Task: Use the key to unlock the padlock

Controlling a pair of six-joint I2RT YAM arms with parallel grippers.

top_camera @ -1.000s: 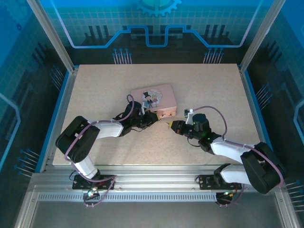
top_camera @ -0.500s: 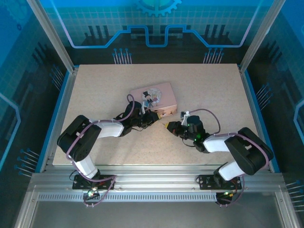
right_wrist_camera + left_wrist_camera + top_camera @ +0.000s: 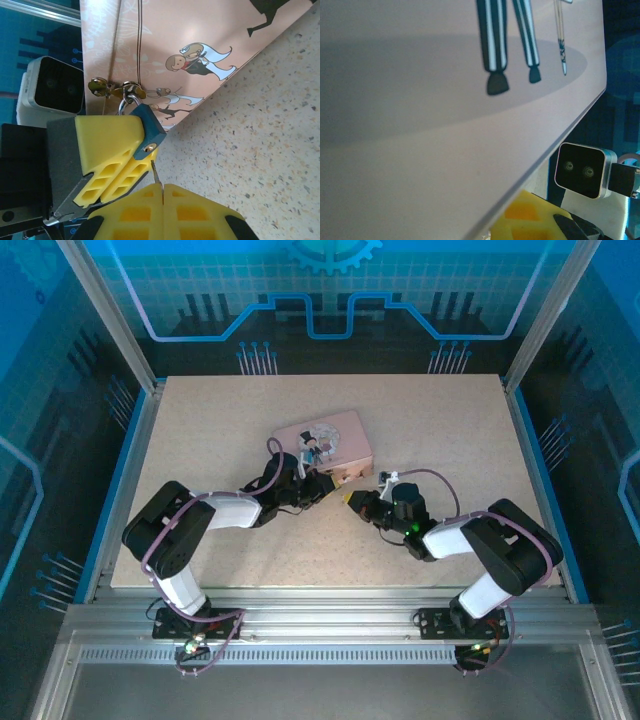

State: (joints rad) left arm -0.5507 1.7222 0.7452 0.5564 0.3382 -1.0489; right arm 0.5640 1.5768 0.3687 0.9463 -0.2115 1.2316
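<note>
The speckled table (image 3: 200, 420) carried a pink tin (image 3: 345, 435) at its middle, set slightly askew, with its front side turned toward the arms. Both arms reached in low over the table and met at that front side, the left gripper (image 3: 322, 490) just beside the tin and the right gripper (image 3: 352, 499) close to it, the two tips nearly nose to nose.

In the right wrist view the left gripper's yellow pads (image 3: 107, 137) were clamped on the padlock (image 3: 151, 127). The padlock hung at the tin's brass hasp (image 3: 112, 90), with its silvery shackle (image 3: 125, 102) threaded through the hasp. The blue-grey body lay on a slant, its long axis running from the shackle end by the hasp down toward the right gripper. The keyhole end (image 3: 149, 148) faced that gripper.

The right gripper's yellow pads were pressed together on the key (image 3: 156, 172), which stuck out from the seam between them. The thin shaft stood nearly in line with the padlock's body, its tip pointing at the keyhole end. The tip sat just at the lock's bottom edge. Whether it had entered the keyhole could not be told.
</note>
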